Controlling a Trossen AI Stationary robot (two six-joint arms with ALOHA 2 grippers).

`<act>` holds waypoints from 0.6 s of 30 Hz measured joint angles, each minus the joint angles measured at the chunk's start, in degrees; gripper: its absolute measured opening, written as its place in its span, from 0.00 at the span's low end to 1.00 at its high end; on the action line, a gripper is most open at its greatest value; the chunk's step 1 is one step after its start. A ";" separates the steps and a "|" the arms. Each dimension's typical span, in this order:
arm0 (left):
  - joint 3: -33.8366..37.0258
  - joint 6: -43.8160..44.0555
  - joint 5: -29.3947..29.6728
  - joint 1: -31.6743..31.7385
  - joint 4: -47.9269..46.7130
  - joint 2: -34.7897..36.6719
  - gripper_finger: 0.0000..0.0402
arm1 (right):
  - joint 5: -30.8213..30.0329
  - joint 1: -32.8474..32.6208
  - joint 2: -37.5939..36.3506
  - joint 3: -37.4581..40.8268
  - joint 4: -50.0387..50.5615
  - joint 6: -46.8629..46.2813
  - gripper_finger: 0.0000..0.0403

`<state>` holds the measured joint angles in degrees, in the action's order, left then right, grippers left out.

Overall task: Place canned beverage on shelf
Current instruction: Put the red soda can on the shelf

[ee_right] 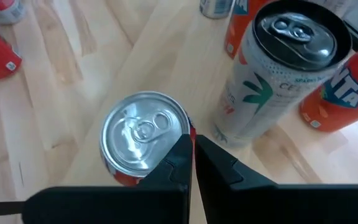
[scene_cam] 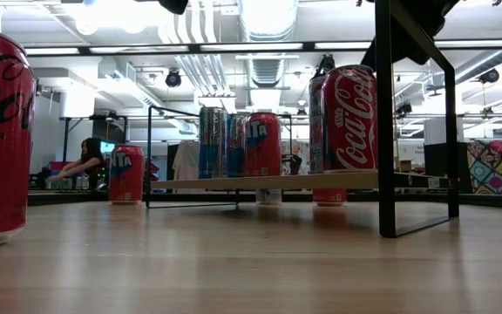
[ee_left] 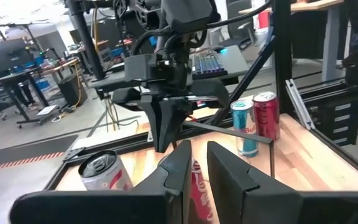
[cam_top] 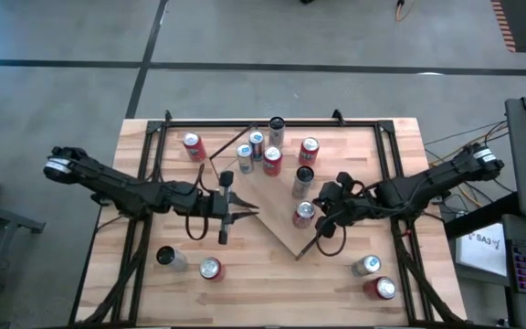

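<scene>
1. A red can [scene_cam: 349, 118] on the shelf [cam_top: 272, 196] reads "Coca-Cola".
2. Shelf sits mid-desk [cam_top: 153, 274], carrying several cans.
3. Right hand [cam_top: 318, 217], fingers pressed together, beside a silver-topped can [ee_right: 143, 137].
4. Left hand [cam_top: 245, 208] nearly closed, pinching nothing.

My left arm [cam_top: 126, 189] is a chain of dark, matte segments with a pale silver-grey ring at its outer joint. My right arm [cam_top: 427, 183] matches it, black links and the same light collar at its far-right end. Black cables loop loosely around both wrists. The left gripper [cam_top: 245, 208] has two slim, tapering black fingers; the right gripper [ee_right: 191, 146] shows flat, wedge-shaped black fingers with smooth faces.
</scene>
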<state>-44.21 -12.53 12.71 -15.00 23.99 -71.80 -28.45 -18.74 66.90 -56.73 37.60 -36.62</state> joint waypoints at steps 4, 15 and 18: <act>0.00 0.02 0.00 -0.02 -0.47 0.25 0.09 | -0.02 0.02 0.82 -1.76 1.25 -0.07 0.02; 0.00 0.03 0.00 -0.01 -0.98 0.25 0.09 | -3.23 0.05 1.48 -2.03 3.25 0.40 0.02; 0.00 0.30 0.00 -0.02 -1.05 0.27 0.09 | -4.20 0.05 1.48 -1.92 4.11 0.45 0.02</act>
<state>-44.21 -12.23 12.71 -15.03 22.94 -71.53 -32.65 -18.70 68.38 -58.65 41.70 -36.17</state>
